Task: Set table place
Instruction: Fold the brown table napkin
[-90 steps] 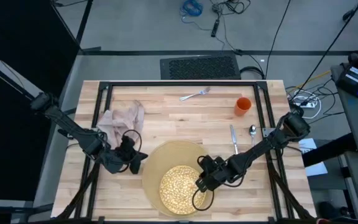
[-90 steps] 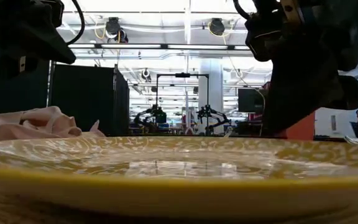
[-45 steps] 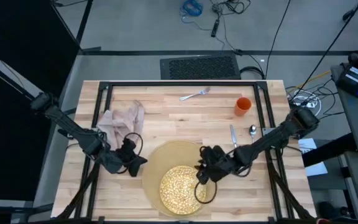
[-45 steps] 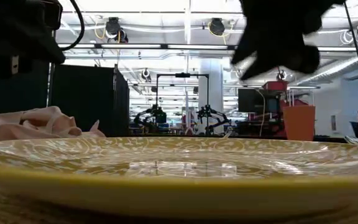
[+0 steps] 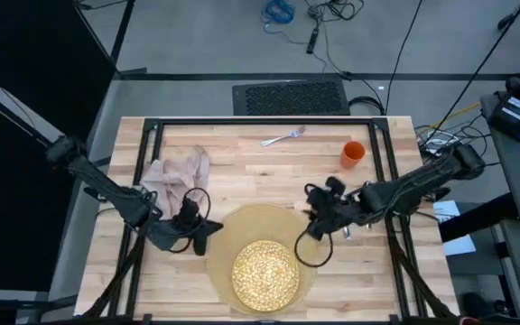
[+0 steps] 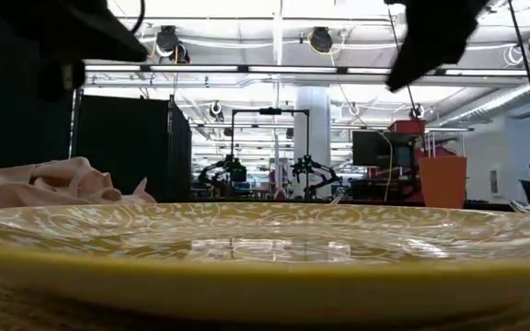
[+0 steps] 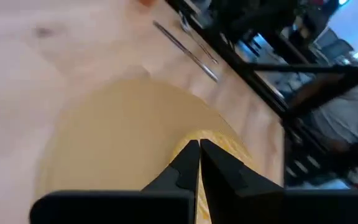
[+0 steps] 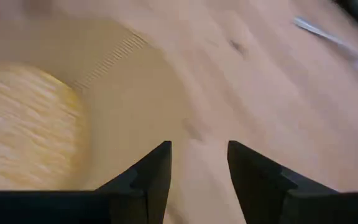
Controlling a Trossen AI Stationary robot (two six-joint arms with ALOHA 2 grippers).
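Count on the table (image 5: 242, 153): 1 placemat (image 5: 242, 226), 1 plate (image 5: 264, 271), 1 napkin (image 5: 177, 171), 1 fork (image 5: 284, 137), 1 cup (image 5: 353, 153). Knife and spoon mostly hidden by right arm. Arms: 2. End effectors: 2, left end effector (image 5: 213, 227), right end effector (image 5: 311, 206).

Plate (image 5: 264, 273) on placemat (image 5: 242, 226); napkin (image 5: 177, 171) left, cup (image 5: 353, 153) right, fork (image 5: 283, 137) behind.
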